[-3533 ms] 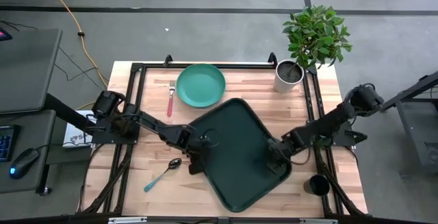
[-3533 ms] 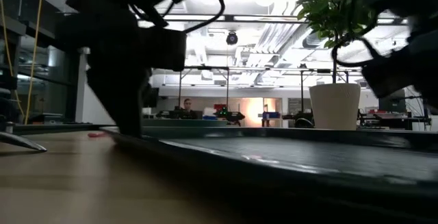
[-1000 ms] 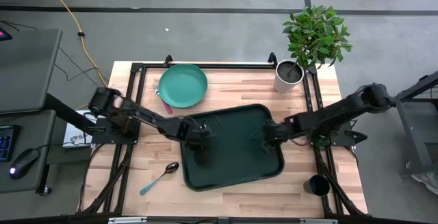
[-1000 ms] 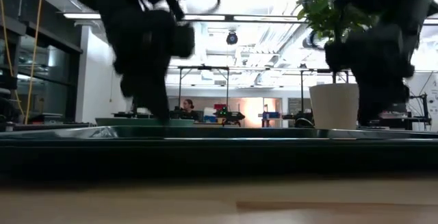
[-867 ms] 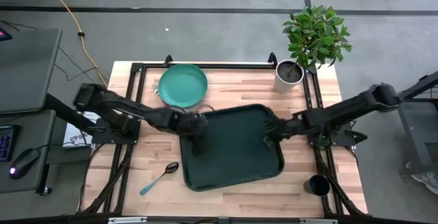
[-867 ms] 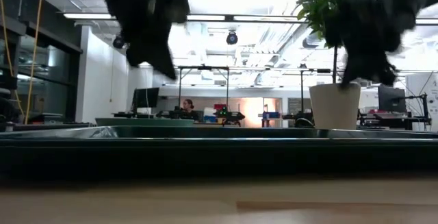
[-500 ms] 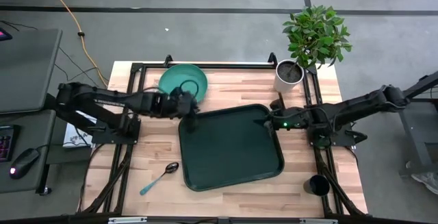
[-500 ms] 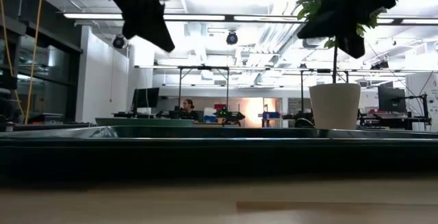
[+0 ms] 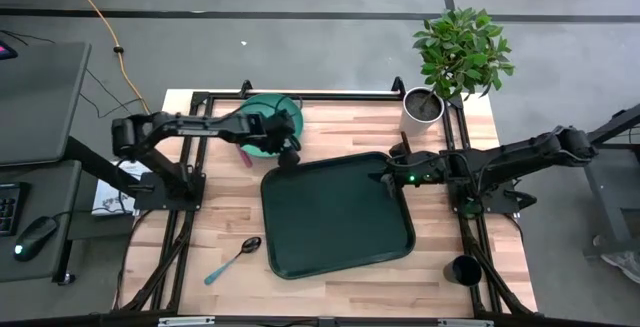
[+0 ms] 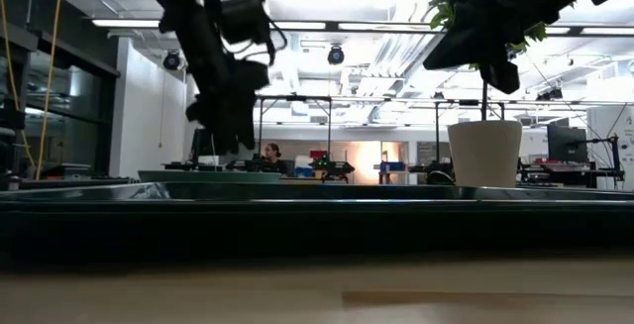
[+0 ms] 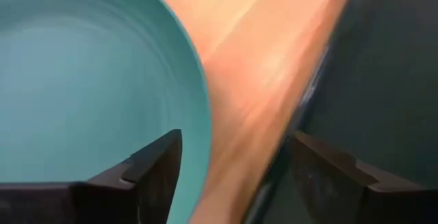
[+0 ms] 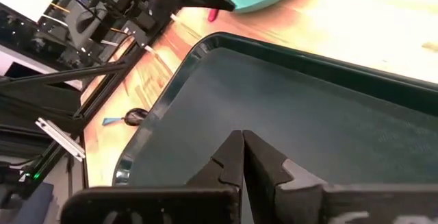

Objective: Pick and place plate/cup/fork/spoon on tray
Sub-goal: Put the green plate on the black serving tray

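Observation:
The dark green tray (image 9: 335, 212) lies flat in the middle of the table. The teal plate (image 9: 262, 139) lies at the far left, partly under my left arm, and also shows in the left wrist view (image 11: 89, 80). My left gripper (image 9: 288, 153) is open and hovers over the plate's near right rim (image 11: 202, 107), clear of it; it also shows in the low view (image 10: 230, 131). My right gripper (image 9: 391, 173) is shut and empty above the tray's far right corner (image 12: 243, 157). The fork's pink handle (image 9: 244, 155) peeks out beside the plate. The spoon (image 9: 235, 257) lies near left. The dark cup (image 9: 465, 269) stands near right.
A white plant pot (image 9: 422, 110) with a leafy plant stands at the far right. Black frame rails run along the table's left and right sides. Bare wood shows between the plate and the tray (image 11: 260, 80) and along the near edge.
Both grippers have risen off the tray, which has been turned nearly square to the table. My left gripper has gone toward the far left, over the plate's rim. My right gripper has gone up and toward the tray's far right corner.

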`<control>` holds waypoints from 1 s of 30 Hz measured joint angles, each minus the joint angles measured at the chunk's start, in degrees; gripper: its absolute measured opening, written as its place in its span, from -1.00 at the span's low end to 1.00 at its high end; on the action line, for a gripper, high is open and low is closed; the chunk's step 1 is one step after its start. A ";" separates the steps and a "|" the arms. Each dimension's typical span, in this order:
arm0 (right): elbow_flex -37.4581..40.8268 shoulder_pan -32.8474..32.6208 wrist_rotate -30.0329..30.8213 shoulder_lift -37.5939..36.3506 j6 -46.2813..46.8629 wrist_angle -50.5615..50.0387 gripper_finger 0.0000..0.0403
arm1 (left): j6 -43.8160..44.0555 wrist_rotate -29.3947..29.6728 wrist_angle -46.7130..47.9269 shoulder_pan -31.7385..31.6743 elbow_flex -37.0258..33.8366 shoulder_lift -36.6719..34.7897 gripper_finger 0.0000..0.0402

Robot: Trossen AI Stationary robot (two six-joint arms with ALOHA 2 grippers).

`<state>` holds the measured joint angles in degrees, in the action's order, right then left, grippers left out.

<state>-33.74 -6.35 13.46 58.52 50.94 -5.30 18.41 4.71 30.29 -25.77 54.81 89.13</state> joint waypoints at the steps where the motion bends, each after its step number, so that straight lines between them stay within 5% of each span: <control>1: 0.00 0.00 0.00 -0.02 0.00 0.01 -1.00 | -0.33 0.30 -0.01 -0.13 0.00 1.04 0.27; 11: 0.00 0.00 0.03 -0.02 0.01 0.04 -1.00 | -0.40 6.84 -0.11 -0.46 0.00 8.65 0.17; 15: 0.00 0.00 0.06 -0.02 0.59 0.06 -1.00 | -0.92 8.84 -0.01 -0.46 0.02 9.02 -0.11; 21: 0.00 -0.03 0.04 -0.02 0.51 0.52 -1.00 | -3.66 9.44 0.79 -0.54 0.02 9.02 -0.88; 30: 0.00 -0.04 0.06 -0.02 -2.05 3.60 -1.00 | -6.99 9.66 6.88 0.53 2.00 2.61 -0.99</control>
<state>-33.74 -6.39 13.52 58.50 48.89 -1.70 11.42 14.37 37.18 -25.24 56.80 91.74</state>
